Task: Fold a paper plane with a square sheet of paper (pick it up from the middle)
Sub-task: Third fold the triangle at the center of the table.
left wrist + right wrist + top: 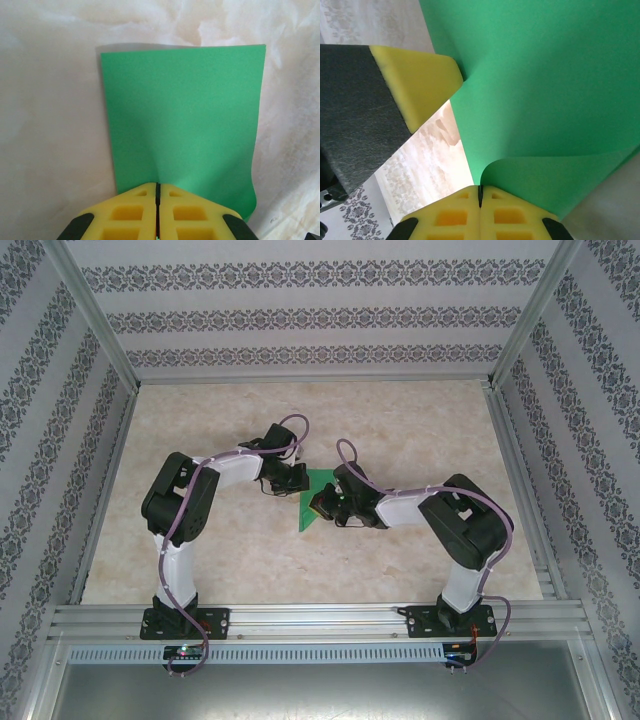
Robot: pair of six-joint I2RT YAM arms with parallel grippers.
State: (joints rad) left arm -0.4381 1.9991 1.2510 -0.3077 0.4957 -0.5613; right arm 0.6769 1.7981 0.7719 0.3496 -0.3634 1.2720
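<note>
Both the left gripper (157,192) and right gripper (480,192) pinch the square sheet of paper (182,125), fully closed on its edges. It looks featherlight, limp and easily creased, so edge pinches seem safest.

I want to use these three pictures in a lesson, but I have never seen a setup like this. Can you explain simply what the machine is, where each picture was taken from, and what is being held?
The machine is two small robot arms bolted side by side at the near edge of a pale marbled table with patterned walls around it. The overhead picture looks down from above and behind them. The other two come from cameras on each wrist, looking along yellow padded fingers.

On the table lies one thin bright green sheet of paper. The left end effector is shut on one edge of the sheet, which does not lie flat. The right end effector is shut on another edge, and there the paper curls upward. In the overhead view both arms meet over the sheet at the table's middle.
</note>
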